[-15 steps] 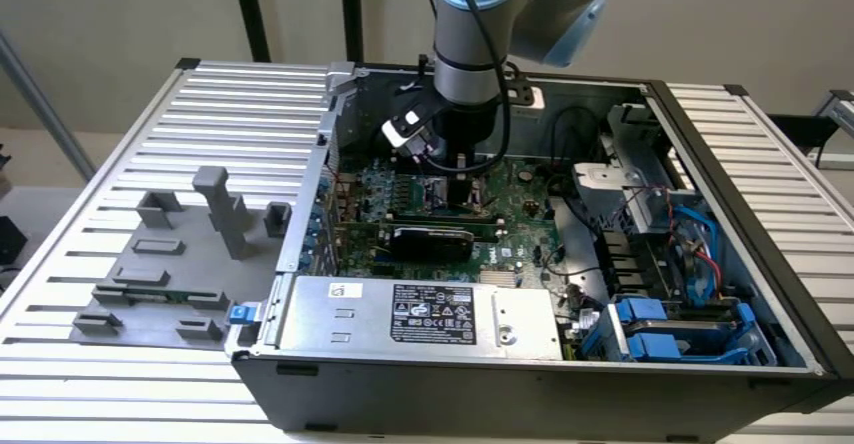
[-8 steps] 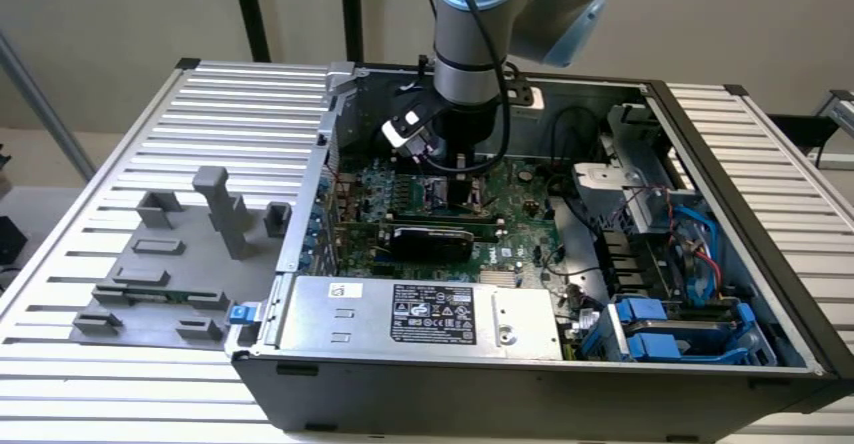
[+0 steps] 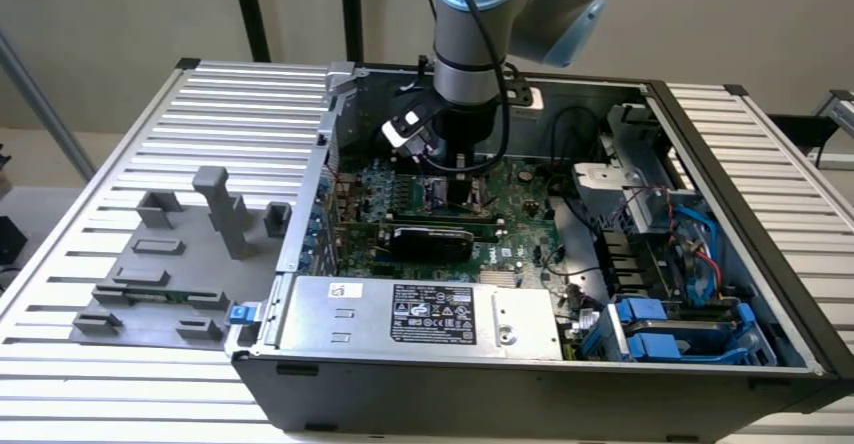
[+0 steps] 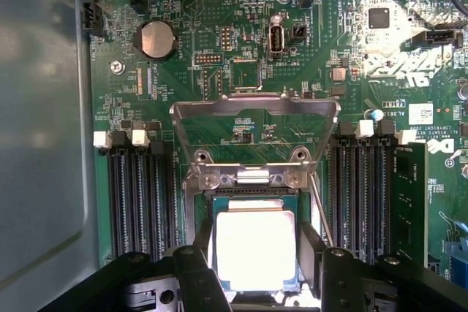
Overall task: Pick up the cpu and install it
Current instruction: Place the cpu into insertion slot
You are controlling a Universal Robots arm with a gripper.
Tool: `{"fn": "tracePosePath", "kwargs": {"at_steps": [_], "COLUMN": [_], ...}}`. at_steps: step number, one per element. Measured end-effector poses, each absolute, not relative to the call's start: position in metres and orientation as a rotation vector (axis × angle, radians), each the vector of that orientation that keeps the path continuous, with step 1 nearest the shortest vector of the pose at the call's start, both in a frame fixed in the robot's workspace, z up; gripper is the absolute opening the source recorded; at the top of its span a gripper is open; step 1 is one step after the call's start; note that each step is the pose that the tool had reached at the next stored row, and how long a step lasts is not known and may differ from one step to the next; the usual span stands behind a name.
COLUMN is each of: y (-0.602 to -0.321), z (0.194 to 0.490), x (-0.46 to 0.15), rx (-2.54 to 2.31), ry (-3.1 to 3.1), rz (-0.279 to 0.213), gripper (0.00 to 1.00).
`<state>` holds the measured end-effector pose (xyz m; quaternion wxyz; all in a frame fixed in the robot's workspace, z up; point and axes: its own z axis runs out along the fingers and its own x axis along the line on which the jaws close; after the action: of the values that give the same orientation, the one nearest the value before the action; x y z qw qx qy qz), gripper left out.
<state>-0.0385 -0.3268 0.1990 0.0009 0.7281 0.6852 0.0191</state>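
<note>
Arm point(image 3: 467, 54) down inside case point(image 3: 534, 399), gripper point(image 4: 256, 237) low over board point(image 4: 219, 34).

Jaws partly closed, gripping cpu point(image 4: 256, 253) by two opposite edges. One finger point(image 4: 201, 242) flat against each side, no gap seen.

Cpu dead centre between jaws, no offset toward either finger. Pale lid toward the wrist, flat, no tilt as far as can be told.

No long axis to speak of: square part, gripped edges parallel to finger faces.

Key relation: socket point(image 4: 219, 179) directly beneath jaws, frame visible just past cpu's free edge. Cpu edges squared with frame, no visible twist.

Load plate point(image 4: 254, 104) swung up and back, ahead of the jaw gap, clear of cpu. Lever point(image 4: 322, 210) just outside one finger, also clear.

Memory slots point(image 4: 139, 195) flanking jaws on both outer sides, apart from fingers.

Height of cpu over socket: cannot tell, seated or hovering not resolvable. Judged: at the placing stage, directly over target, grip not released.
</note>
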Motion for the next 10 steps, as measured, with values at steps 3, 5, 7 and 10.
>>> {"fn": "tracePosePath", "kwargs": {"at_steps": [3,5,7,10], "y": [-0.3264,-0.3257,-0.3249,-0.3246], "z": [0.1983,0.1981,0.1979,0.1976], "x": [-0.0385,-0.0385,-0.0384,-0.0384], "rx": [2.285,2.285,2.284,2.283], "ry": [2.149,2.149,2.149,2.148], "rz": [0.058,0.057,0.057,0.056], "gripper": [0.55,0.55,0.55,0.55]}}
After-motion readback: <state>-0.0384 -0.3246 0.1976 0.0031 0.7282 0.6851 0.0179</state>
